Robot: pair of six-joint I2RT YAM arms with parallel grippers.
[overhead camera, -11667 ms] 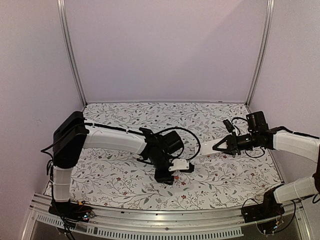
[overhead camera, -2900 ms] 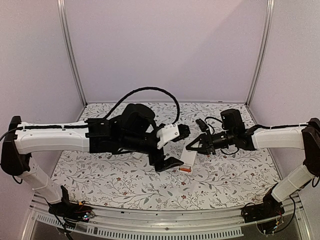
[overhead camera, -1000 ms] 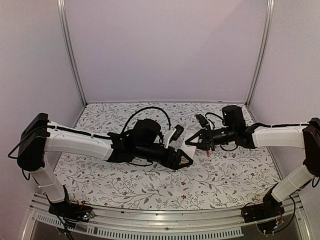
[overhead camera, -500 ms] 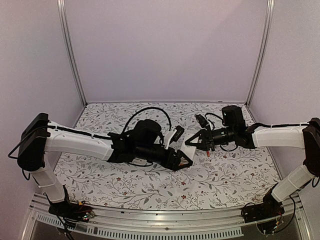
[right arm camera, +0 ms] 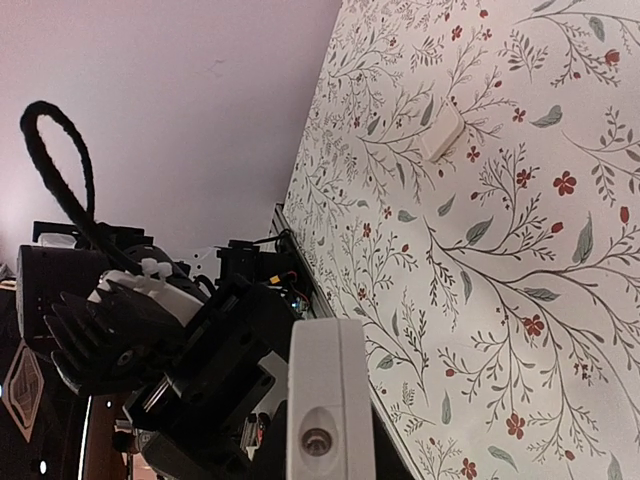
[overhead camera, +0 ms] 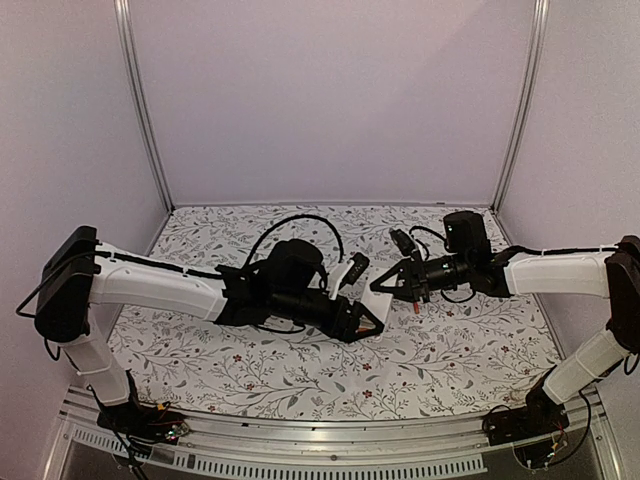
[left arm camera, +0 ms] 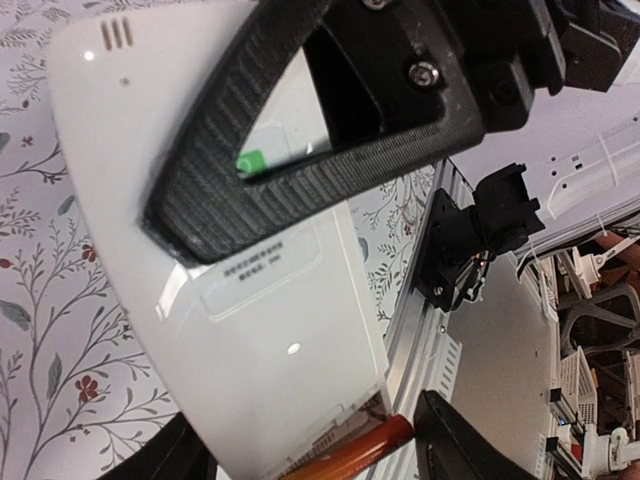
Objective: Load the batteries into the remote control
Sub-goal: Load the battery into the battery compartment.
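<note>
The white remote control (left arm camera: 250, 330) is held in the air over the middle of the table, its back toward the left wrist camera. My right gripper (overhead camera: 385, 285) is shut on it. One black right finger (left arm camera: 330, 110) lies across its back, and its lens end (right arm camera: 322, 400) shows in the right wrist view. An orange-red battery (left arm camera: 350, 452) lies crosswise at the remote's open lower end. My left gripper (overhead camera: 365, 322) is open around that end, one finger (left arm camera: 455, 450) just off the battery's tip. The top view mostly hides the remote.
A small white flat piece (right arm camera: 443, 133) lies on the floral table cloth (overhead camera: 250, 370). A tiny orange-red bit (overhead camera: 416, 308) shows below the right wrist, too small to name. The aluminium front rail (overhead camera: 330, 440) and the arm bases line the near edge.
Both arms have stayed almost still over the last second. The left gripper's tip has edged slightly toward the remote's end.
</note>
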